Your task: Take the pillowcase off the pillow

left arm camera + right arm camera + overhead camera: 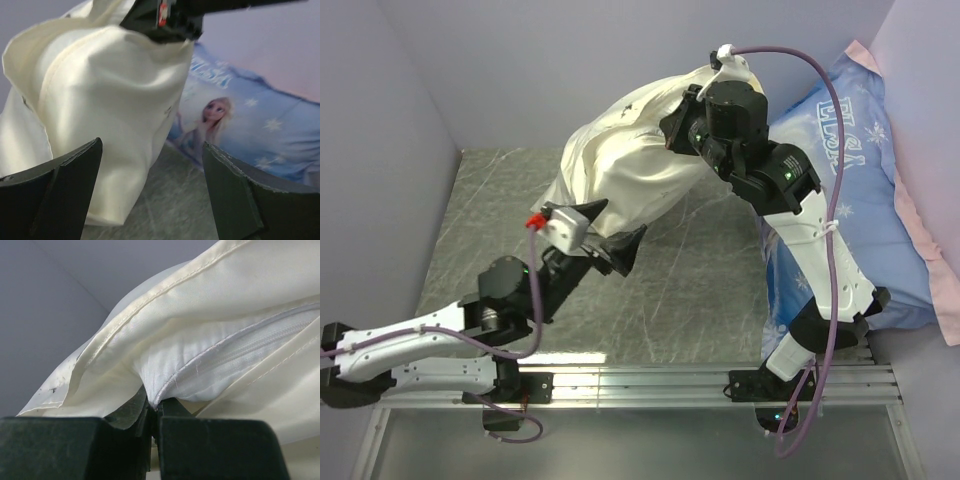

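Observation:
The cream pillowcase (pixel 620 140) hangs as a wrinkled bundle above the table, lifted at its upper right end. My right gripper (pixel 682 122) holds it up there. In the right wrist view the right gripper (pixel 154 407) is shut on the piped seam of the white pillow (pixel 225 365), with the hemmed mouth of the pillowcase (pixel 165 310) folded back around it. My left gripper (pixel 612 228) is open just below the bundle's lower end. In the left wrist view the left gripper (pixel 152 195) has nothing between its fingers, and the pillowcase (pixel 110 100) hangs just beyond the left one.
A large blue ELSA pillow (pixel 850 170) lies along the right side, partly under the right arm, and also shows in the left wrist view (pixel 240 120). The grey marbled table (pixel 490 220) is walled at left and back. A metal rail (pixel 650 385) runs along the near edge.

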You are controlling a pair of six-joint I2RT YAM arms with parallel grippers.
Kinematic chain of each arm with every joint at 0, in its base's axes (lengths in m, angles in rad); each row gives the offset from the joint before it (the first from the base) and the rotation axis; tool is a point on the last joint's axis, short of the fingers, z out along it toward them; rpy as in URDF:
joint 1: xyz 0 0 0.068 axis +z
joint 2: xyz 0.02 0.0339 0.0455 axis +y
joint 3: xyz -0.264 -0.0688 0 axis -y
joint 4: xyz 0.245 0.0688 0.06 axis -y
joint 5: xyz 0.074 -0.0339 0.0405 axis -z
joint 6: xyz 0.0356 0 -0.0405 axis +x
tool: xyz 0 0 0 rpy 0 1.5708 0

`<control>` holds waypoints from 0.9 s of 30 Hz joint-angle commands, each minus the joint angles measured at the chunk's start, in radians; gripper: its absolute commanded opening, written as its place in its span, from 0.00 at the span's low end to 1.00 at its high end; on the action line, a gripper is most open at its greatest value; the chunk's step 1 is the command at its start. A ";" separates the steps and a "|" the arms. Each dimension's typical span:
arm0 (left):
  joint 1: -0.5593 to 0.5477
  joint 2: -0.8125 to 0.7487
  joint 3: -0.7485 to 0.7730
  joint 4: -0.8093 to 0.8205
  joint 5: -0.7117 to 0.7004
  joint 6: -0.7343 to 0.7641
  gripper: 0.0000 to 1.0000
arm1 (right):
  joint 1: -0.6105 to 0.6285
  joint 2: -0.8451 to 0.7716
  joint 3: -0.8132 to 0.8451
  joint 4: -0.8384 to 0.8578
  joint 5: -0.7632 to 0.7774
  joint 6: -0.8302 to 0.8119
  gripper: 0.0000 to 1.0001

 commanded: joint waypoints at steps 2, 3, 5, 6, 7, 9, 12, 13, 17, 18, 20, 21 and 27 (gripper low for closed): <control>-0.102 0.080 0.016 0.042 -0.364 0.208 0.87 | 0.015 -0.003 0.063 0.078 0.050 -0.019 0.00; -0.119 0.099 0.008 0.071 -0.413 0.236 0.88 | 0.018 -0.003 0.064 0.077 0.056 -0.021 0.00; -0.151 0.156 -0.015 0.184 -0.581 0.312 0.89 | 0.027 -0.006 0.068 0.078 0.060 -0.024 0.00; -0.154 0.170 -0.026 0.227 -0.624 0.367 0.90 | 0.030 -0.008 0.068 0.080 0.060 -0.025 0.00; -0.154 0.189 -0.053 0.328 -0.670 0.389 0.90 | 0.035 -0.010 0.069 0.080 0.060 -0.024 0.00; -0.154 0.191 -0.096 0.415 -0.683 0.440 0.86 | 0.041 -0.017 0.071 0.080 0.063 -0.025 0.00; -0.151 0.167 -0.127 0.488 -0.643 0.420 0.72 | 0.049 -0.025 0.065 0.084 0.070 -0.030 0.00; -0.145 0.155 -0.142 0.493 -0.627 0.414 0.61 | 0.049 -0.025 0.063 0.083 0.072 -0.030 0.00; -0.139 0.130 -0.179 0.461 -0.492 0.374 0.16 | 0.049 -0.019 0.072 0.080 0.069 -0.034 0.00; -0.137 0.128 -0.185 0.418 -0.476 0.347 0.08 | 0.050 -0.016 0.078 0.080 0.067 -0.036 0.00; -0.134 0.142 -0.211 0.383 -0.461 0.334 0.01 | 0.050 -0.007 0.113 0.071 0.061 -0.035 0.00; -0.134 0.147 -0.224 0.363 -0.440 0.315 0.01 | 0.049 -0.003 0.126 0.067 0.058 -0.036 0.00; -0.087 0.107 -0.371 0.288 -0.358 0.123 0.01 | 0.050 -0.025 0.138 0.078 0.063 -0.038 0.00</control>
